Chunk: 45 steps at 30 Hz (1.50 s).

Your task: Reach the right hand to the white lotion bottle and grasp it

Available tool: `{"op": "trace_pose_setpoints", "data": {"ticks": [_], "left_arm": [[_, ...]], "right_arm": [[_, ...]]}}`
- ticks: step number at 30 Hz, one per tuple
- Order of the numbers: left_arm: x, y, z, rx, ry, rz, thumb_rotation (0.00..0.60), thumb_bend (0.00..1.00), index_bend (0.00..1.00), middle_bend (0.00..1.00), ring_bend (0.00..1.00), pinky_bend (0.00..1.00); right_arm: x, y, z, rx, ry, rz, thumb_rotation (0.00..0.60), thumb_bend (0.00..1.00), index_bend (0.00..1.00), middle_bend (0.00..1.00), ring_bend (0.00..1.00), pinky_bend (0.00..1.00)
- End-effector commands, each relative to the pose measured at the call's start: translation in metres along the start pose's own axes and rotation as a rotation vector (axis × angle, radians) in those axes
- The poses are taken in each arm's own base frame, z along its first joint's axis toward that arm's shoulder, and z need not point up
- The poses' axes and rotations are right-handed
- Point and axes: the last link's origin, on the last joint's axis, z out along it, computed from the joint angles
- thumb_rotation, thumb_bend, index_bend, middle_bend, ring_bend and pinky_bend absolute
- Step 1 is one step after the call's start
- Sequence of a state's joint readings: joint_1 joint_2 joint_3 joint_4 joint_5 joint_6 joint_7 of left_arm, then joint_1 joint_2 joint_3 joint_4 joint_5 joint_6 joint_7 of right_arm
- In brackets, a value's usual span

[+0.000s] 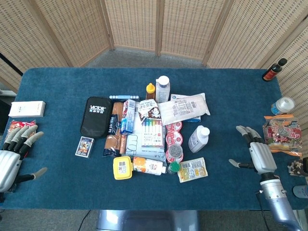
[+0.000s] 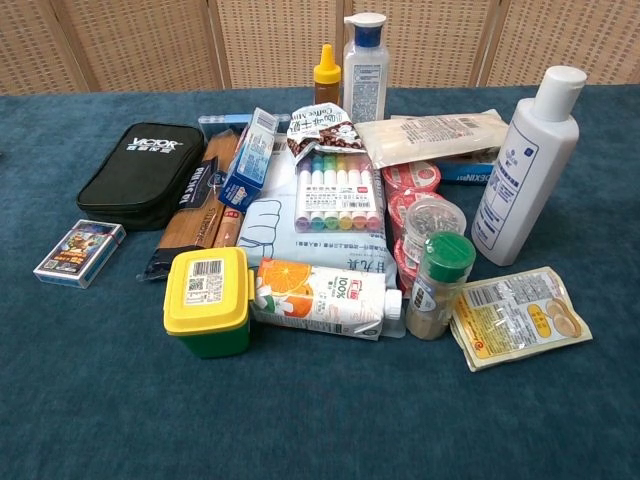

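— Firstly, the surface and room?
— One table covered in dark blue cloth [image 1: 231,96], backed by woven wicker screen panels [image 1: 159,24]. Grey floor shows beyond the far edge.

— Where is the white lotion bottle [image 1: 198,138]?
— Upright at the right side of the central clutter; in the chest view it stands tall at [image 2: 527,170]. I take it as landmark. One only.

— Count what lies around it.
— Just left of it, one stack of red-lidded cups [image 2: 410,195]. In front of it, one yellow flat pouch [image 2: 518,316] and one green-capped spice jar [image 2: 440,285]. Behind it, one clear bag of white contents [image 2: 432,135]. Further left: one set of coloured markers [image 2: 340,195], one orange juice carton [image 2: 320,298] lying flat, one yellow-lidded tub [image 2: 208,300], one black zip case [image 2: 150,170], one card deck [image 2: 80,253]. At the back: one clear bottle with blue cap [image 2: 365,65], one small yellow-capped bottle [image 2: 325,75].

— And the hands?
— Right hand [image 1: 257,153] is over the cloth, well to the right of the bottle, apart from it, fingers spread, holding nothing. Left hand [image 1: 12,159] is at the table's far left edge, fingers likewise spread and empty. Neither shows in the chest view.

— Anything right of the right hand?
— One dark bottle [image 1: 274,70] at the far corner; one snack packet [image 1: 279,134].
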State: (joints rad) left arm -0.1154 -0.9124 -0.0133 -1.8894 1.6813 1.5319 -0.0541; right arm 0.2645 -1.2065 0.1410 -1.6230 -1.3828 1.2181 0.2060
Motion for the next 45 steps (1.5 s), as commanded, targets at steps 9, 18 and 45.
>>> {"op": "trace_pose_setpoints", "data": {"ticks": [9, 18, 45], "left_arm": [[0.002, 0.001, -0.004, 0.005, 0.003, 0.005, 0.600, 0.16, 0.13, 0.01, 0.00, 0.00], [0.004, 0.003, -0.004, 0.005, 0.010, 0.017, 0.600, 0.16, 0.13, 0.01, 0.00, 0.00], [0.000, -0.003, -0.011, 0.046, -0.006, 0.019, 0.600, 0.16, 0.13, 0.01, 0.00, 0.00]], "right_arm": [[-0.016, -0.006, 0.031, 0.057, -0.075, 0.125, 0.600, 0.00, 0.00, 0.00, 0.00, 0.00], [-0.025, -0.010, 0.053, 0.083, -0.110, 0.177, 0.600, 0.00, 0.00, 0.00, 0.00, 0.00], [-0.052, -0.035, 0.089, 0.127, -0.251, 0.229, 0.600, 0.00, 0.00, 0.00, 0.00, 0.00]]}}
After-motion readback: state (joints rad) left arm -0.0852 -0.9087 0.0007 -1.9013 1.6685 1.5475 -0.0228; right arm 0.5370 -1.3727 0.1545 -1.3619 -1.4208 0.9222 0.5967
